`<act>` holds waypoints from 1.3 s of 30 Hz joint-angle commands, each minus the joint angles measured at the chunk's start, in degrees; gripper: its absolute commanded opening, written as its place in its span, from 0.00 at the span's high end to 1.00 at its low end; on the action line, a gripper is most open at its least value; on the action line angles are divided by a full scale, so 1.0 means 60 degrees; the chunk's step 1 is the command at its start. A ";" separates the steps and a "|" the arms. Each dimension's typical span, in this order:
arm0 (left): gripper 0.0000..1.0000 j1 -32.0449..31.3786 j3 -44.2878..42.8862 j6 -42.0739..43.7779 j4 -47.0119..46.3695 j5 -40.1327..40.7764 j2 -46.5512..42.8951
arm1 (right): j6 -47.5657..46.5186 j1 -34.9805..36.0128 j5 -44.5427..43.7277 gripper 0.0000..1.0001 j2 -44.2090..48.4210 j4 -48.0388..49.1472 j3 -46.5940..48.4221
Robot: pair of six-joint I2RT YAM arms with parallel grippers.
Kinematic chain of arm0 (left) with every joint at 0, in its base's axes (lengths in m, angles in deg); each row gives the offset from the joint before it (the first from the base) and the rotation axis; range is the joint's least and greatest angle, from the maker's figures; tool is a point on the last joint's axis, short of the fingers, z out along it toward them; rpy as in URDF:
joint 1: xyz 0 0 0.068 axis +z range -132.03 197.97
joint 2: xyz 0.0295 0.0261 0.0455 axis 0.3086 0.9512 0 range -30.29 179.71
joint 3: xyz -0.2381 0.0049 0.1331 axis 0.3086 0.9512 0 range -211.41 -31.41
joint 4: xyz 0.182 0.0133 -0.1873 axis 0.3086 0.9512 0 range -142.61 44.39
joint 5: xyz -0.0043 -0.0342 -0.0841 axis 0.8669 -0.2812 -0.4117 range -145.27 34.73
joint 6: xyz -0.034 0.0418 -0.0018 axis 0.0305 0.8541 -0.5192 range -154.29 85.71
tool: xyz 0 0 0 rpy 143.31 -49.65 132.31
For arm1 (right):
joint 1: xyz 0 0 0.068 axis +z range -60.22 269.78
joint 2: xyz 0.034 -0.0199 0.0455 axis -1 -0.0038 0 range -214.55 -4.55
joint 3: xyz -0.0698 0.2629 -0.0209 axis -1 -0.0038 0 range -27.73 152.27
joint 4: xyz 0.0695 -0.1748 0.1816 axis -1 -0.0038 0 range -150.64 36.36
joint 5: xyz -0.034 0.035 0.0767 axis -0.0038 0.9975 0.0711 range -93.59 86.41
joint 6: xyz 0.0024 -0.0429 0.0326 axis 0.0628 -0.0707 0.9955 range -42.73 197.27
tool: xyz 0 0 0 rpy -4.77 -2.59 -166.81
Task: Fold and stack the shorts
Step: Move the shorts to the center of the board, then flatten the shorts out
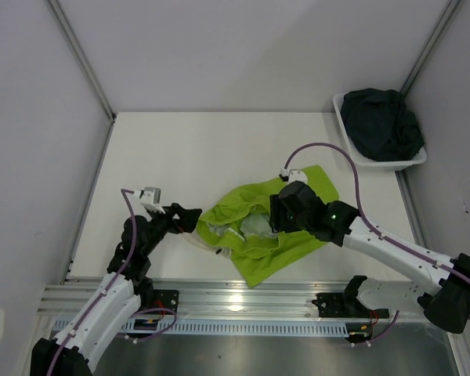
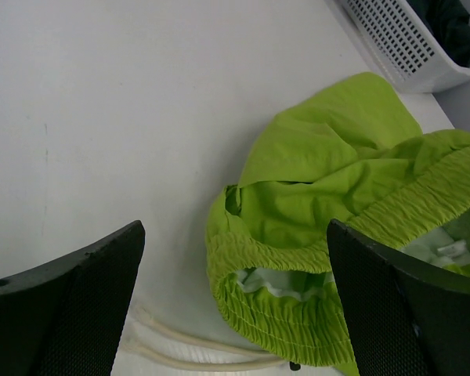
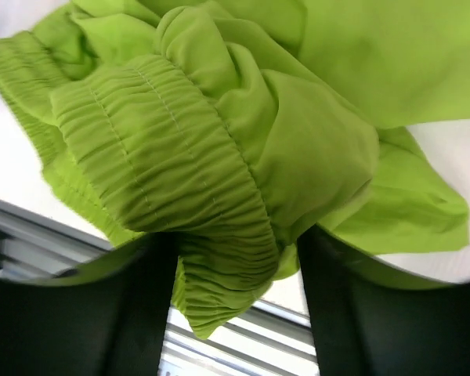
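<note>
Lime green shorts (image 1: 258, 235) crumpled, waistband (image 3: 164, 141) inside half-parted right end effector (image 3: 231, 239); left end effector (image 1: 189, 217) wide.

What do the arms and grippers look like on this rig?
The left arm and right arm: white links, black joints, a thin purple cable run along each. A green light on the right wrist. The fingers are broad, black, finely textured.

One pair of shorts (image 1: 258, 251) lies on the table (image 1: 180, 149) near its front edge. The left gripper (image 1: 192, 219) is just to its left and the right gripper (image 1: 274, 215) is over its middle. The other pair of shorts (image 1: 380, 124) sits in the basket (image 1: 392, 164) at the table's far right corner.
</note>
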 commanded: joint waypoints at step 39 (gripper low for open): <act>0.01 -0.2877 -0.1550 0.0897 0.0614 0.0527 0.1276 | 0.1693 0.0960 -0.4737 1.00 -0.2504 -0.3310 0.1995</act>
